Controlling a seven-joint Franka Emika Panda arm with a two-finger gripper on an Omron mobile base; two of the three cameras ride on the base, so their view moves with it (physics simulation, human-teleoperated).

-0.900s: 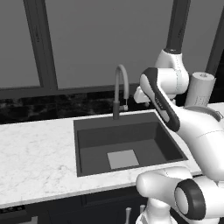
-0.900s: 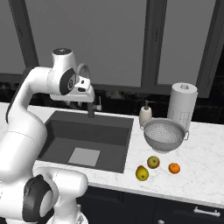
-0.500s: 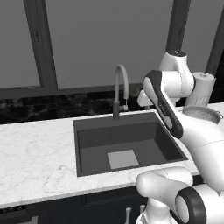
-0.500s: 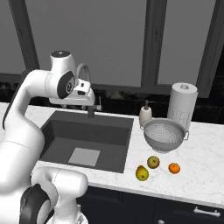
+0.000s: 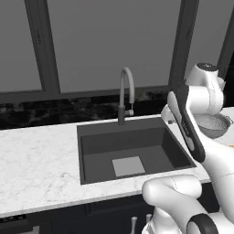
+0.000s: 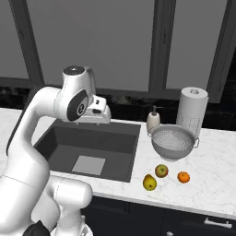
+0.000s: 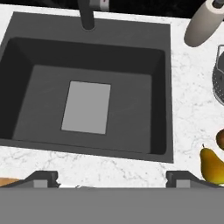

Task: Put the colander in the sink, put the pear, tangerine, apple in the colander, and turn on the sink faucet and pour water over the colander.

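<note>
1. One change since the earlier frames: my arm has swung right across the basin, so my claw now hangs over the large dark grey recessed sink nearer its right wall; its tips stand wide apart, holding nothing.
2. My round silvery perforated metal colander sits on the white marble counter right of the sink, before a white paper-towel roll and a cream soap bottle.
3. Near the counter's front lie the yellow tapering pear, the small round apple and the round orange tangerine.
4. My arm hides the tall grey gooseneck faucet in the right base view; the hand view cuts off its top and most of the colander.
</note>
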